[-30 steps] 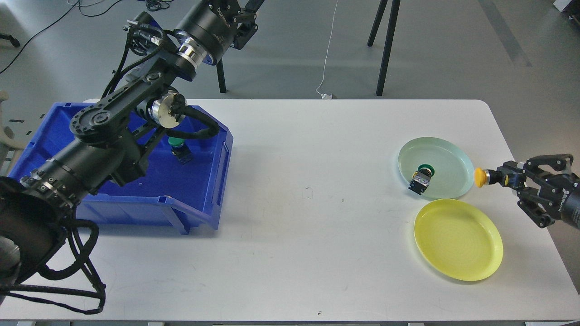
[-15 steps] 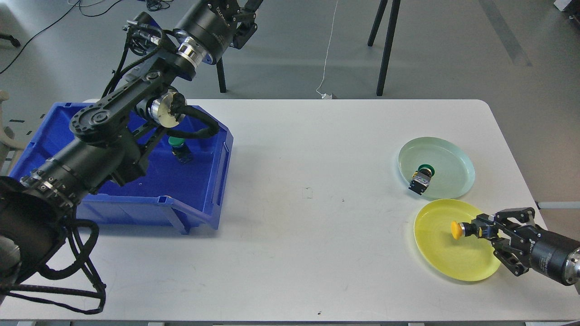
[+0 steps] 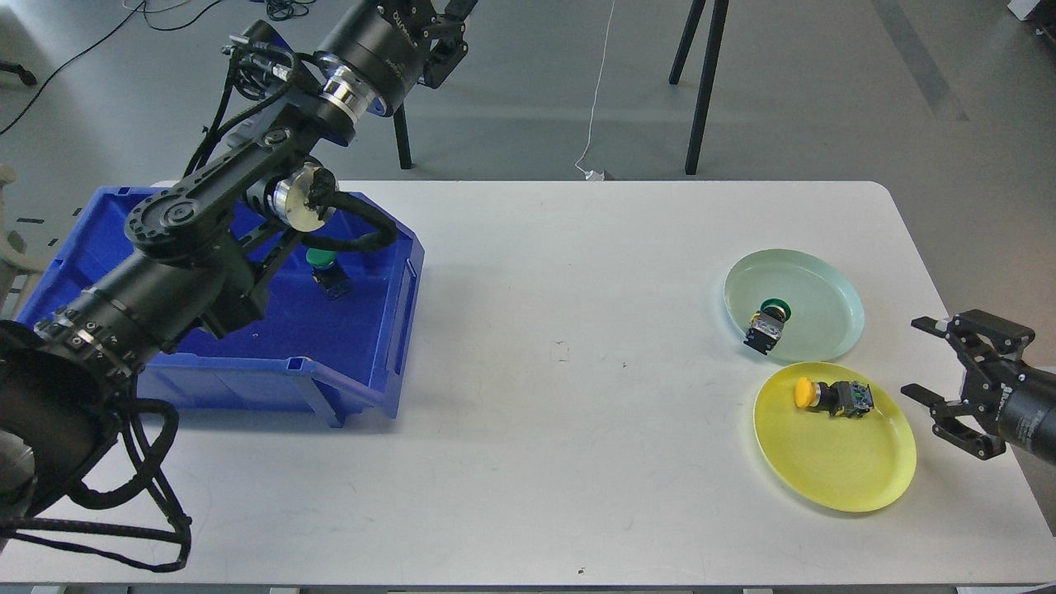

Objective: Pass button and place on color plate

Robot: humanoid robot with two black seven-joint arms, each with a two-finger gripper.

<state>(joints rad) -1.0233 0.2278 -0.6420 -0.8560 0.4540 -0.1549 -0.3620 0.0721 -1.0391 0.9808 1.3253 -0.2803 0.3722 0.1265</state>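
Observation:
A yellow button [image 3: 829,397] lies on its side in the yellow plate [image 3: 850,470] at the right of the white table. My right gripper [image 3: 918,356] is open and empty just right of that plate, apart from the button. A green button [image 3: 768,322] lies in the pale green plate [image 3: 825,285] behind it. Another green button [image 3: 325,269] sits in the blue bin [image 3: 363,363] at the left. My left arm reaches up over the bin; its gripper [image 3: 445,25] is at the top edge, partly cut off, and its fingers cannot be told apart.
The white table [image 3: 561,429] carries the bin at the left and the two plates at the right. Black stand legs [image 3: 701,82] and a white cable [image 3: 598,99] are on the floor behind the table.
My right gripper carried the yellow button from beside the green plate down over the yellow plate, let it go there, opened and drew back to the right. The left arm barely moved.

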